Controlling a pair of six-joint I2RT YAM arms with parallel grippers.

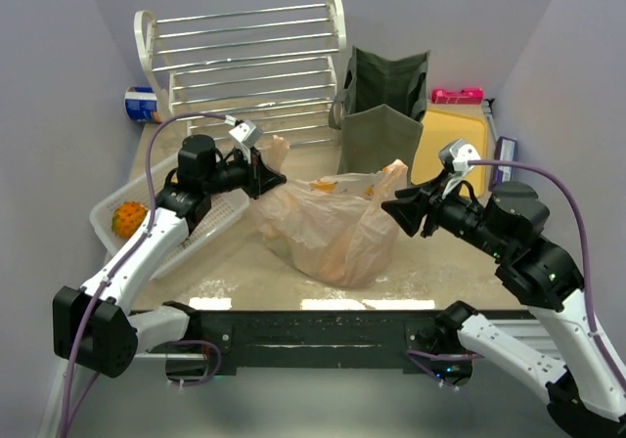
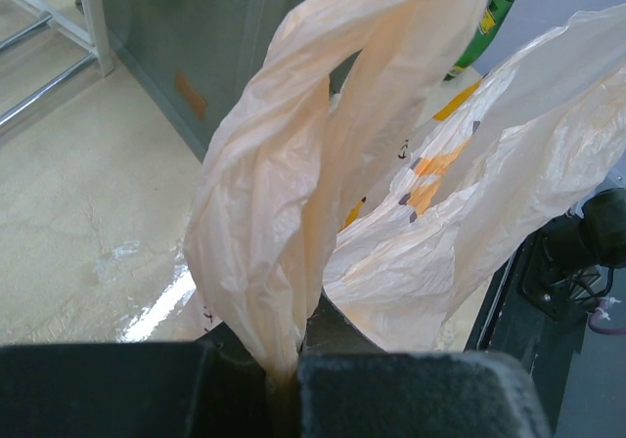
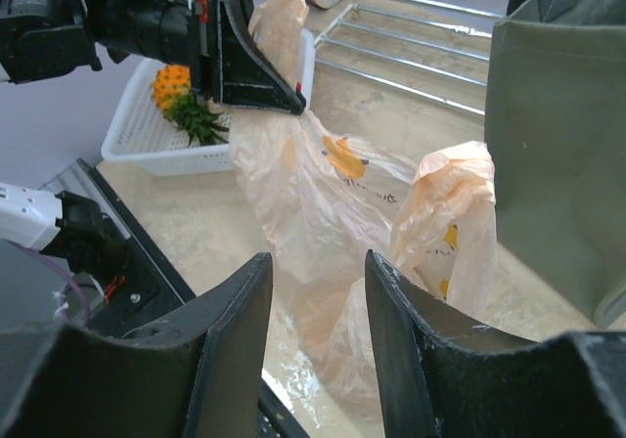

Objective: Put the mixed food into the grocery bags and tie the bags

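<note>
Left fingers (image 2: 411,399) are clamped on one twisted handle of the peach bag (image 1: 323,233), which sits on the desk (image 1: 235,272) in front of the green tote (image 1: 381,140). Right fingers (image 3: 230,360) hang half-open just short of the other handle, gripping nothing.

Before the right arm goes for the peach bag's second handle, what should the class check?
1. Is the left claw shut on the peach bag's first handle? ok.
2. Is the right claw open and empty? ok.
3. Is the free handle upright ahead of it? ok.
4. Is the free handle apart from the green tote? cannot tell.
5. Is all food bagged? not ok: an orange fruit lies in the white tray.
</note>
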